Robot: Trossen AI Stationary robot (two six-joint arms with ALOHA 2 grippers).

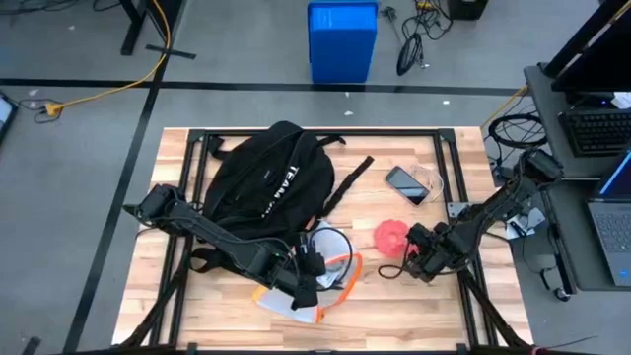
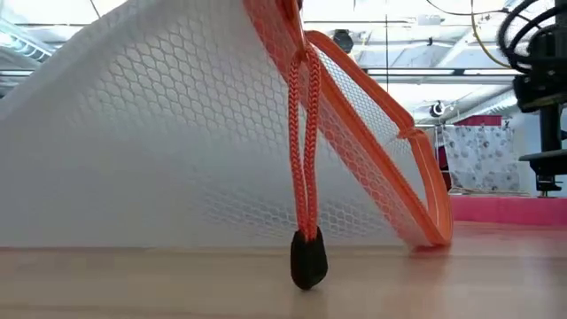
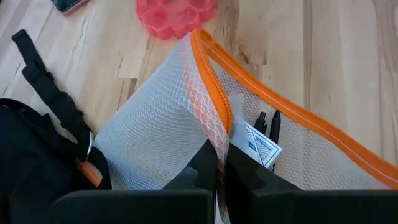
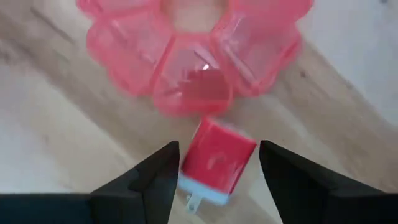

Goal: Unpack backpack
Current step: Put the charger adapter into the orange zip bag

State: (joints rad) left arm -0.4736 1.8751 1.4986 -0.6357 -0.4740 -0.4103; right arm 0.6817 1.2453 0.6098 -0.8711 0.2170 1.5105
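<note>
The black backpack (image 1: 266,177) lies on the far left-centre of the table, with a strap (image 1: 350,182) trailing to its right. My left gripper (image 1: 308,286) is near the front edge, shut on a white mesh pouch with orange trim (image 3: 161,118); pens and a paper packet (image 3: 261,146) show inside it. My right gripper (image 4: 219,148) stands open just near of a pink flower-shaped pill box (image 1: 391,235). A small red block with a white end (image 4: 216,160) lies on the wood between its fingers, apart from both. My left gripper pinches the pouch's orange zipper edge (image 3: 219,121), with bunched mesh, between its two fingers from above. The pouch rises tilted toward the fingers. Its lower orange rim (image 2: 425,235) and the black tab of its zipper cord (image 2: 308,261) rest on the table.
A dark phone (image 1: 406,184) lies beside a thin, pale cable loop, right of the backpack's strap. A black frame (image 1: 454,168) runs around the tabletop. A blue bin (image 1: 342,39) stands on the floor beyond the far edge, and a desk with a laptop (image 1: 611,227) is at the right.
</note>
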